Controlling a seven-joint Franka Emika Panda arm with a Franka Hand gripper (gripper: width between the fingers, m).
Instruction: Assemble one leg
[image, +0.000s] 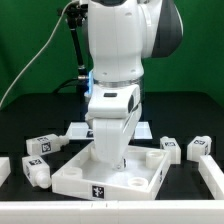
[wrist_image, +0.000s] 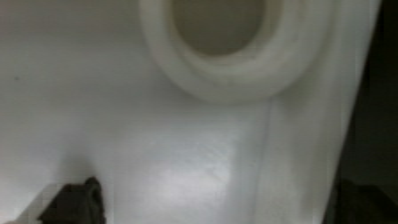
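Seemingly you're holding the claw low over the tabletop by a corner hole, its grip impossible to tell, and you're needing the tabletop gripped by its side wall and moved next.

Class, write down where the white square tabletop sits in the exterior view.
The tabletop lies at the bottom centre of the exterior view, under the end effector, between a leg on that view's left and a leg on its right.

My wrist feed is blurred and very close on a white moulded surface. A round hole with a thick raised rim is set in it. A dark strip borders the white, and I cannot identify some small dark shapes.
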